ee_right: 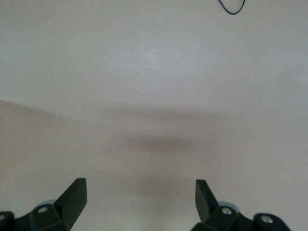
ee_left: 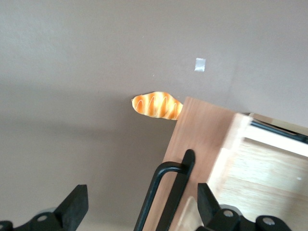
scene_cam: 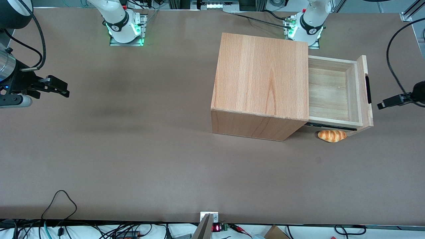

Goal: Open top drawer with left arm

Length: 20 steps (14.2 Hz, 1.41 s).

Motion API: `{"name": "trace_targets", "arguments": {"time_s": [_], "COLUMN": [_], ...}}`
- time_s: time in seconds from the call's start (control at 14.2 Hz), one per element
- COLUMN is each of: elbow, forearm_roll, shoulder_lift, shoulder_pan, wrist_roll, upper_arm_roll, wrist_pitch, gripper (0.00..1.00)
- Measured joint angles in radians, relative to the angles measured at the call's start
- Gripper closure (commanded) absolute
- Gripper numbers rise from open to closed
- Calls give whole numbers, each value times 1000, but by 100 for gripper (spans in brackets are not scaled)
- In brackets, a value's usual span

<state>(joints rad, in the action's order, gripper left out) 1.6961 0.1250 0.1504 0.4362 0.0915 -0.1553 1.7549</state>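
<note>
hovering my gripper [ee_left: 139, 204] with fingers spread, just off the front panel of the top drawer [scene_cam: 333, 94], which is pulled well out of the cabinet [scene_cam: 262, 83]. opening looks done; next, retreat clear.

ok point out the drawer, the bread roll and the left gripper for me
top drawer [scene_cam: 328, 96], front view, on its pale inside floor
bread roll [scene_cam: 332, 135], front view, on the middle of its crust
left gripper [ee_left: 142, 202], left wrist view, midway between its open fingertips

A robotics lab: arm bases [scene_cam: 125, 28] bolted to a brown table [scene_cam: 132, 149] (cables [scene_cam: 59, 205] trailing its edge).
</note>
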Motion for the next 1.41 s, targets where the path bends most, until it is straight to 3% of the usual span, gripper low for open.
{"name": "trace_targets", "arguments": {"time_s": [0.28,0.71,0.85,1.13,1.41], "elbow": [-127,-172,-176,-176,-176], "forearm_roll": [0,-25,-50,-64,-95], "shoulder_lift": [-1,-29,-53,-104,-116], "shoulder_pan": [-3,-34,-121,-356,-388], "wrist_roll": [-1,-5,-6,4,13], "upper_arm_roll": [-30,-61,-17,176,195], "wrist_pitch": [-67,-116,-132,-164,-180], "gripper": [0,0,0,0,0]}}
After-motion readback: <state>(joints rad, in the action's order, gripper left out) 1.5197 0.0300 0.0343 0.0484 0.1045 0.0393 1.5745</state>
